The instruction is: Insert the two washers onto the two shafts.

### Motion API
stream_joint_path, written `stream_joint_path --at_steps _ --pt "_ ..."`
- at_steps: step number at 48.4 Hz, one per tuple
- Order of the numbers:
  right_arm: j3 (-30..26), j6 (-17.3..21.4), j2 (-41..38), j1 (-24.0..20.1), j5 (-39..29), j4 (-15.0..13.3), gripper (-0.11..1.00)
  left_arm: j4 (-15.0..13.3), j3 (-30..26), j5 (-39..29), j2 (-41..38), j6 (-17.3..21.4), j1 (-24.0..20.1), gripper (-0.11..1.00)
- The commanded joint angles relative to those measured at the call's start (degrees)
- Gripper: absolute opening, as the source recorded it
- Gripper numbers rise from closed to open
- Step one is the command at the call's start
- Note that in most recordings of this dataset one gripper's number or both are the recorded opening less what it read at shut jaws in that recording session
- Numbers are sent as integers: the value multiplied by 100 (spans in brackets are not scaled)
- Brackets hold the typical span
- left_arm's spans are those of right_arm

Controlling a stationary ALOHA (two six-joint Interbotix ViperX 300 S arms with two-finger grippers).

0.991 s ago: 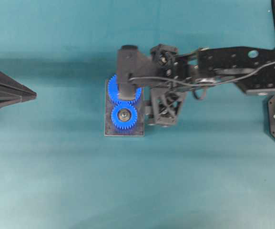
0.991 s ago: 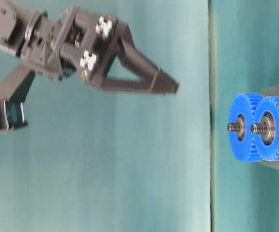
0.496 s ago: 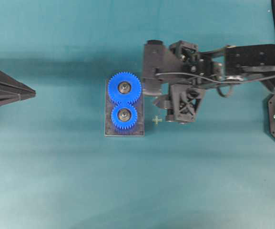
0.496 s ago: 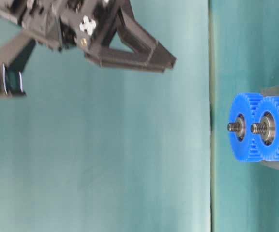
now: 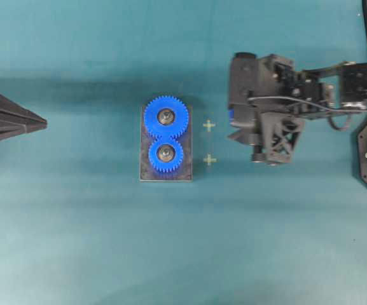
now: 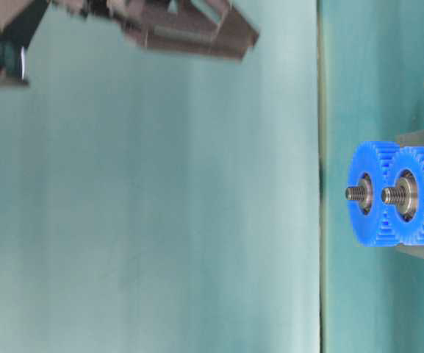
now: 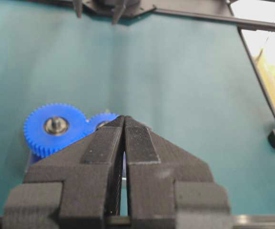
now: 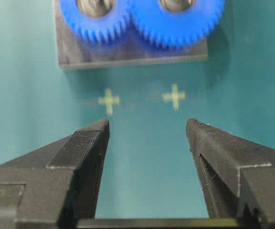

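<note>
Two blue gears (image 5: 165, 138) mesh on a dark plate (image 5: 165, 175) at the table's middle, each on a threaded steel shaft (image 6: 353, 193); washers cannot be made out. No writing shows. Right gripper (image 8: 147, 125) hovers beside two pale crosses (image 5: 209, 142), jaws apart, empty. Left gripper (image 7: 124, 119) is closed.

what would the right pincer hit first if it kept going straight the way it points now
Judging from the wrist view, probably the blue gears or their grey base plate, beyond the two yellow cross marks. The right pincer is open and empty; depth is unclear.
</note>
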State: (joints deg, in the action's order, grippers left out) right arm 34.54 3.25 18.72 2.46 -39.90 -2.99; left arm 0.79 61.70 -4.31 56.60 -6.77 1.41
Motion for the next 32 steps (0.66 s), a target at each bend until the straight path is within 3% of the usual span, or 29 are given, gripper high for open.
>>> stream_joint_path --at_steps 1,21,32 --pt "53 62 220 18 114 0 67 18 -105 53 -18 -35 -9 0" --pt "861 62 773 18 1661 0 67 18 -26 123 -18 -62 -9 0" --pt "1072 62 896 9 1775 18 67 9 18 132 -9 -79 -9 0"
